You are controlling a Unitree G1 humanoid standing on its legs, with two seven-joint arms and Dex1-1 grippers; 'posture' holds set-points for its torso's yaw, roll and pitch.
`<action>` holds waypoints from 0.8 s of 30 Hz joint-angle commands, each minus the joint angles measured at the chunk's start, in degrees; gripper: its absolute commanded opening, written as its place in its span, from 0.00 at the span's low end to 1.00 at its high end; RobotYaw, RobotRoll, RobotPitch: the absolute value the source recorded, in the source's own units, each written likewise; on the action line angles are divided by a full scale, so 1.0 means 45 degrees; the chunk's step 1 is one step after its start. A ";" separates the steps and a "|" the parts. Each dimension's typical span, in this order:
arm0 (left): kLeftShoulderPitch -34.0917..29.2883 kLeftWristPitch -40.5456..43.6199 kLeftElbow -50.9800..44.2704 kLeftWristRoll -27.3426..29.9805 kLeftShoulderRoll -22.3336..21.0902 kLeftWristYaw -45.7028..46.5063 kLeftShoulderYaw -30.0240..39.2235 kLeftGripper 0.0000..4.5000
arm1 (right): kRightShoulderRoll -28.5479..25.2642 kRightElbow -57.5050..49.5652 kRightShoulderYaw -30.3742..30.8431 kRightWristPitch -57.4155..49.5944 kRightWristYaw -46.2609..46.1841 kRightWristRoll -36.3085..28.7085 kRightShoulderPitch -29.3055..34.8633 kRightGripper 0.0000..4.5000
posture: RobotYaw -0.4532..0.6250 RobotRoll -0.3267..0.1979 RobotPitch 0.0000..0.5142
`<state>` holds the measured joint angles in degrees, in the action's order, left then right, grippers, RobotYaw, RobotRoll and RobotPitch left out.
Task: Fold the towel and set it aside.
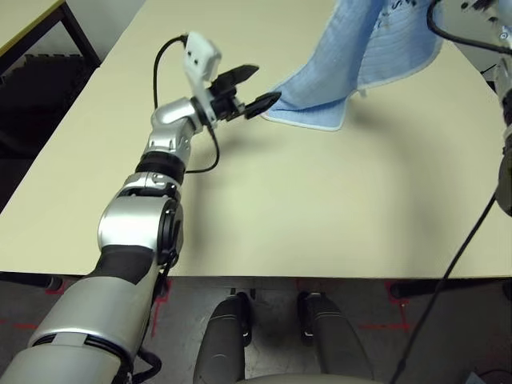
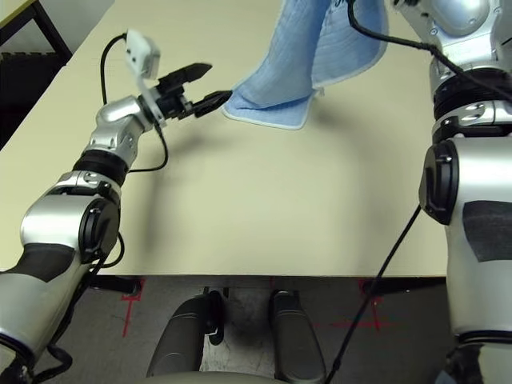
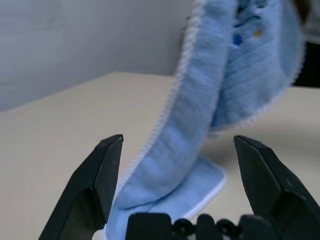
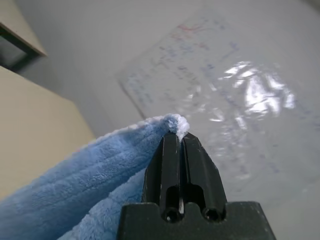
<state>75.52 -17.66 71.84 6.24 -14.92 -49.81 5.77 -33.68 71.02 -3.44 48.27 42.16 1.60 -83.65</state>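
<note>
Towel [image 1: 352,72] hanging, corner pinched in right gripper [image 4: 178,137] fingers, lower edge resting on worktop [image 1: 280,200]. Left gripper [image 1: 250,90] fingers spread wide beside lower edge.

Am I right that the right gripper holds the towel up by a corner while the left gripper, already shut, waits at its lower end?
Not quite: the left gripper is open, its fingers spread on either side of the hanging towel, as the left wrist view shows. The right gripper does pinch a corner and hold the towel up.

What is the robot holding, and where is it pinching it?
The right claw pinches the towel at its white-edged rim. The open left claw holds nothing.
</note>
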 commanded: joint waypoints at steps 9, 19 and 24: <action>0.0105 0.0136 0.0439 -0.0478 0.0490 0.0163 0.0088 1.00 | 0.0628 -0.1519 -0.1370 -0.2425 0.4649 -0.3093 0.0576 0.02 | 0.43 0.62 0.38; 0.1003 0.0243 0.0146 0.0744 0.1387 -0.1532 0.1284 1.00 | 0.0962 -0.2332 -0.1255 -0.3781 0.6542 -0.3639 0.0781 0.02 | 0.44 0.62 0.36; 0.1330 0.0332 0.0025 0.1103 0.1752 -0.2196 0.1552 1.00 | 0.1006 -0.2818 -0.1212 -0.4481 0.7079 -0.3709 0.1114 0.02 | 0.43 0.62 0.36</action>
<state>80.72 -16.19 72.51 10.64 -7.56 -58.29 12.51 -28.96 60.31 -9.07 28.69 73.06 -14.42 -79.21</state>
